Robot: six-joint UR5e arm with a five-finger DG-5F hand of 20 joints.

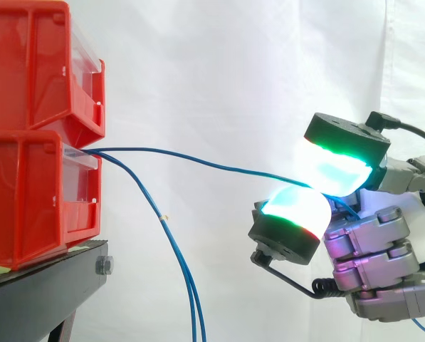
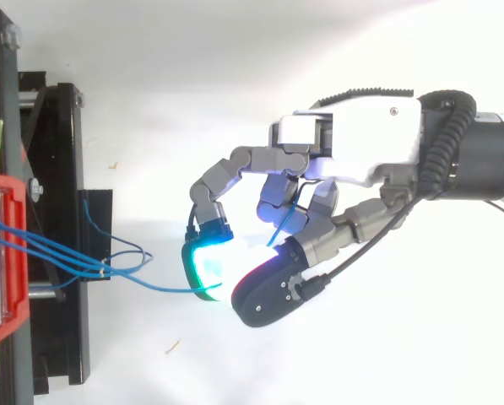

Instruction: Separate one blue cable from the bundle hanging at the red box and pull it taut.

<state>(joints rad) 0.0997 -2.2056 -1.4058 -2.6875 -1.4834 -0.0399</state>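
Note:
Several thin blue cables come out of the lower red box at its front lip. One blue cable runs nearly level to the right, away from the rest, and ends between two glowing fingertips of my hand. The hand is shut on that cable in a pinch, and the cable sags only slightly. The other blue cables hang down in a bundle from the box. From above, the pinched cable reaches the cyan-green fingertip, with the cable's tail looping inside the palm.
Two red bins are stacked at the left on a black stand. A white curtain fills the background. In the top view the stand's black frame lies left of the hand.

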